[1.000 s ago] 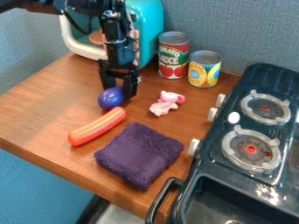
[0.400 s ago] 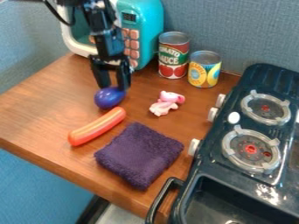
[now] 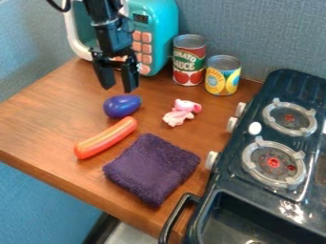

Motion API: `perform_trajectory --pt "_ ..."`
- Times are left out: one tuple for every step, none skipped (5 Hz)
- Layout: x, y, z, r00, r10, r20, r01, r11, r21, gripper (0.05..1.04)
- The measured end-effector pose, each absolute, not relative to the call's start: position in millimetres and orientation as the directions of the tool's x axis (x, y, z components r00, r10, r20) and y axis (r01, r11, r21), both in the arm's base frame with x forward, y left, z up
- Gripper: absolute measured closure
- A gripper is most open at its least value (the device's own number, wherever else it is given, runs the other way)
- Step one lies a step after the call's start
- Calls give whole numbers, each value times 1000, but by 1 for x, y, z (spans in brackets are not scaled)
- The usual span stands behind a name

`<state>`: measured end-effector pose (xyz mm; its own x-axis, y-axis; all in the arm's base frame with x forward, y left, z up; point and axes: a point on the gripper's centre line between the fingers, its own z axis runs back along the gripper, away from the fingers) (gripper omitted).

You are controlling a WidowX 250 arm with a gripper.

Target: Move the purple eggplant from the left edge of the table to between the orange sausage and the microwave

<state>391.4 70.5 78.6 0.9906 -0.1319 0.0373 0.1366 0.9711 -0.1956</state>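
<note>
Blue-grey fabric walls (image 3: 274, 31) stand behind a brown wooden table (image 3: 47, 126). At the back of the table there is a turquoise and white toy microwave (image 3: 164, 35), and to its right are two upright cans, a taller red one (image 3: 189, 59) and a shorter yellow one (image 3: 223, 75). The black gripper (image 3: 117, 89) hangs down in front of the microwave, and its two fingers are apart, with nothing between them. Just below the fingertips, and not touched by them, a purple toy eggplant (image 3: 121, 106) lies on the table, with its narrow end to the right. Near the eggplant, on its right, is a small pink toy animal (image 3: 181, 113). An orange toy sausage (image 3: 105, 138) lies slanted, one end close to the eggplant. Beside the sausage is a folded dark purple cloth (image 3: 151, 169). On the right side stands a dark toy stove (image 3: 245, 143) with two round burners, white knobs and a sink.
</note>
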Motion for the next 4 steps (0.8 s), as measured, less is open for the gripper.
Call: perform_trajectory --pt "378 49 93 980 -190 63 198 966 -164 90" --pt "372 35 102 976 -206 69 213 970 -117 90" --pt "374 12 104 970 -235 59 239 968 -74 90" --pt "380 -7 88 975 -223 10 223 975 -10 89"
